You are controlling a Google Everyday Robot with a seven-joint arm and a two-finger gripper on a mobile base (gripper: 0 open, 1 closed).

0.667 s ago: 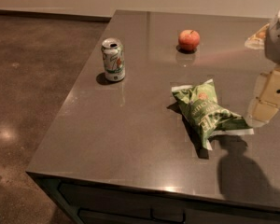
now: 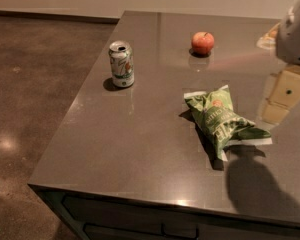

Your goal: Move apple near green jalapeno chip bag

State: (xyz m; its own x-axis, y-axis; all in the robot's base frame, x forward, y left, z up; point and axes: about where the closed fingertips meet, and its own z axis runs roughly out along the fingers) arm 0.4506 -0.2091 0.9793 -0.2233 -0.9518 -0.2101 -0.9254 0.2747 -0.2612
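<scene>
Toward the far side of the grey counter (image 2: 140, 149), the apple (image 2: 203, 42) sits upright on the bare surface, red-orange with a short stem showing at its top and a faint reflection under it. Nothing touches it. The green jalapeno chip bag (image 2: 221, 121) lies nearer the front and slightly to the right, well apart from the apple. It is crumpled and flat on the counter, with its pale sealed ends at upper left and lower right and a small red-orange emblem near its upper part. To the left of the apple, and a little nearer the camera, a white-green soda can (image 2: 121, 64) stands upright close to the counter's left edge, its tab opening visible.

The gripper (image 2: 280, 101) hangs at the right edge of the view, above the counter. It is to the right of the chip bag and to the right of and nearer than the apple, touching neither. Its cream-coloured parts hang below a rounded white housing (image 2: 295, 31). It is open, and no object is seen in its grasp. The arm's dark shadow (image 2: 260, 184) falls on the counter in front of the bag. A brown polished floor (image 2: 35, 84) fills the left side.
</scene>
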